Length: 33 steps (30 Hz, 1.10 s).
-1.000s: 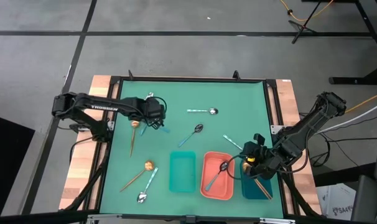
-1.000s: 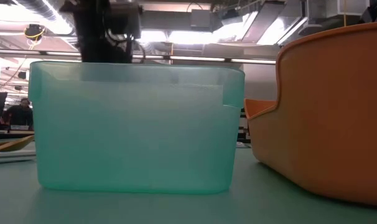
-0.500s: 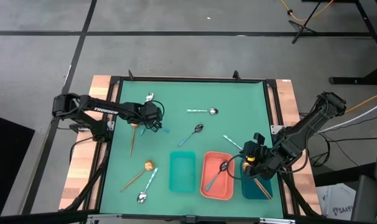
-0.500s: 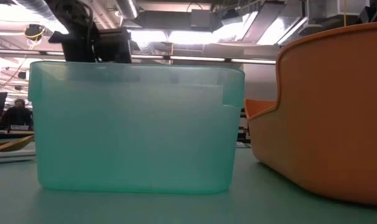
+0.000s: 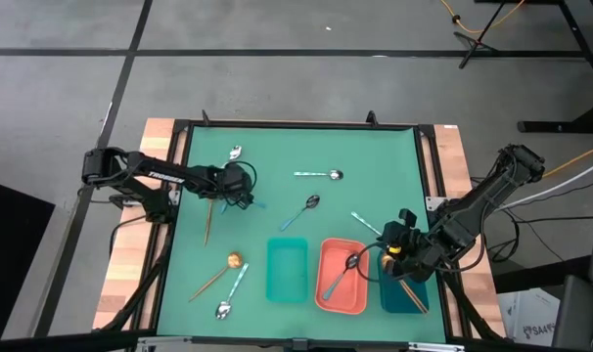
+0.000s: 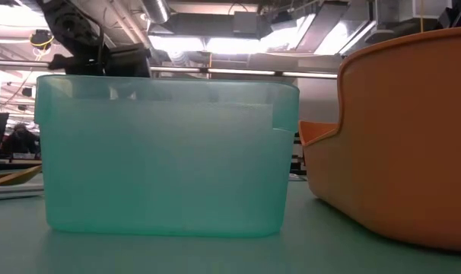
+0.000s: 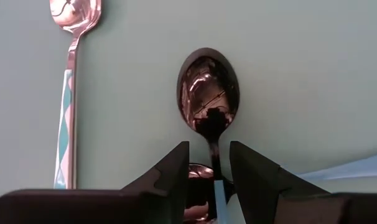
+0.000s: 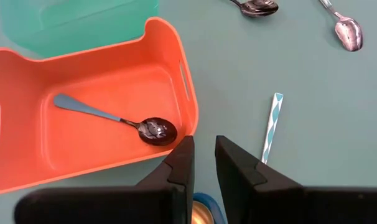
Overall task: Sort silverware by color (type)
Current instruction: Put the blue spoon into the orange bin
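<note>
The coral-orange rectangular plastic tray [image 5: 328, 293] stands at the near edge of the green table mat [image 5: 375, 156]. Inside it lies one dark-bowled spoon with a bluish handle [image 8: 117, 119]. A translucent teal rectangular tray [image 5: 287, 271] is just beside it on the left. A dark blue tray [image 5: 392, 293] is just beside it on the right and holds a gold-copper spoon with a thin brown handle [image 5: 412, 293].

The right gripper [image 8: 203, 140] hangs over the gap between the coral tray and the dark blue tray. Its fingers stand a little apart, with nothing between them. A teal-patterned spoon handle [image 8: 270, 127] lies on the mat just beyond this gripper.

Left of the coral tray, past the teal tray, lie a silver spoon with a light-teal handle [image 5: 230, 293] and a gold-copper spoon [image 5: 218, 274].

Farther from the coral tray, a dark spoon [image 5: 301, 212] lies alone in the middle of the mat.

Farther still and to the left, the left gripper [image 7: 208, 146] is low over another dark spoon [image 7: 208, 90]. Its fingers [image 7: 173, 174] are spread on both sides of the spoon's neck and do not touch it. A brown-handled spoon [image 5: 209, 213] lies just beside this gripper.

Farthest from the coral tray are a silver spoon [image 5: 235, 153] and a teal-handled silver spoon [image 5: 321, 175].
</note>
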Each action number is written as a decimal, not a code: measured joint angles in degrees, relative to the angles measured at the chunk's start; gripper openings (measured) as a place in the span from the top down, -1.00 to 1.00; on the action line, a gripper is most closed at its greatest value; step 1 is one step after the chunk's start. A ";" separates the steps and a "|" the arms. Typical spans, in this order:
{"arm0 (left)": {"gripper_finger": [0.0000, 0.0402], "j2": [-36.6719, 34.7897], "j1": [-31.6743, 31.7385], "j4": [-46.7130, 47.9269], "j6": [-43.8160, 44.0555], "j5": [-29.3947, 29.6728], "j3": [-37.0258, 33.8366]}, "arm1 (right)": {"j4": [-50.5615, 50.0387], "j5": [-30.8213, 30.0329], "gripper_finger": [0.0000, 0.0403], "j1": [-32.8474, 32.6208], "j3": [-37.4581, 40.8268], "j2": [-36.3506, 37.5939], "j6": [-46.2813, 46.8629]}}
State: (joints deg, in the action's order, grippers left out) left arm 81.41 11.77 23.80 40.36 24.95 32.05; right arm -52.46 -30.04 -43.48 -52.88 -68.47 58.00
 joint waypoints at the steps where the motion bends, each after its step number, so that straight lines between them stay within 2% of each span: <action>1: 0.45 0.00 0.00 -0.28 0.01 0.07 -0.28 | 0.00 0.00 0.72 0.00 0.00 0.00 0.00; 15: 0.47 -0.07 -0.04 -2.17 0.01 0.21 -1.41 | 0.02 0.00 0.72 0.01 0.00 0.00 0.00; 28: 0.93 -0.02 -0.02 -3.24 0.02 -0.54 -1.46 | -0.01 -0.01 0.72 0.01 0.00 0.00 0.00; 33: 0.96 0.07 0.05 -5.11 0.01 -1.49 -0.60 | -0.01 -0.43 0.72 0.00 0.00 0.00 0.00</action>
State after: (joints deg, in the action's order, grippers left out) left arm 81.47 11.82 18.70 40.37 23.45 31.45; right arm -52.47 -30.47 -43.48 -52.88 -68.47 57.99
